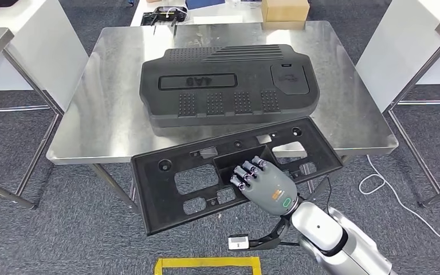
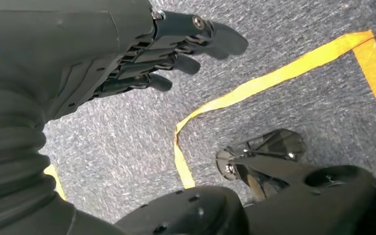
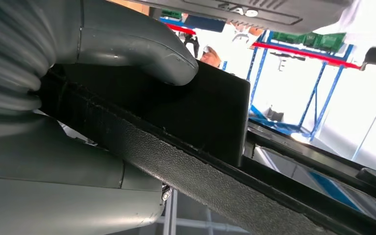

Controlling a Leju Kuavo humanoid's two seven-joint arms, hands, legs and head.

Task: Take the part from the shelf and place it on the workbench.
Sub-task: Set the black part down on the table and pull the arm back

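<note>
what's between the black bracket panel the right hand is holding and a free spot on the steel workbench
The large black engine cover fills the workbench's middle, just beyond the panel held by the right hand. The panel's far edge already overlaps the table's near edge.

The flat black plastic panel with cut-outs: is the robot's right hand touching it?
Touching. The right wrist view shows the right hand's thumb pressed on the panel.

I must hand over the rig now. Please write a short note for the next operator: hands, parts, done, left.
Right hand grips the flat black frame part at its middle recess, thumb on one face. Its far edge overlaps the near edge of the steel workbench; most of it hangs off. Left hand hangs over the floor, holding nothing. A large black cover lies on the bench. Done: part carried to the bench. Left: set it fully on and release.
</note>
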